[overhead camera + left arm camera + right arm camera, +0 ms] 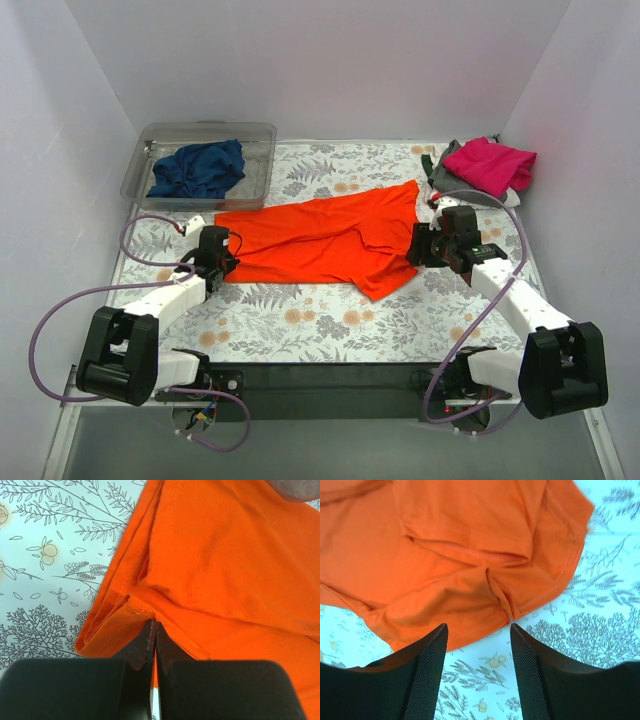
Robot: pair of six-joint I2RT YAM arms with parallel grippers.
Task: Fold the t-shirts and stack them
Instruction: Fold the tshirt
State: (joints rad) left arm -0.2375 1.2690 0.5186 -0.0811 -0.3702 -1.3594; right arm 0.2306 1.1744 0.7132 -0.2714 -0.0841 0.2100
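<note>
The orange-red t-shirt point(330, 235) lies spread across the middle of the floral table, partly folded. My left gripper point(228, 262) is shut on its left hem, and the pinched cloth point(210, 565) shows in the left wrist view. My right gripper point(415, 247) is open just off the shirt's right edge point(470, 555), its fingers point(427, 660) over bare table. The navy blue shirt point(198, 168) lies crumpled in the clear tub. The magenta-pink shirt point(490, 166) lies folded at the back right on top of the grey shirt point(443, 170), which only shows at its edge.
The clear plastic tub point(262, 135) stands at the back left. White walls close in the table on three sides. Purple cables loop beside both arm bases.
</note>
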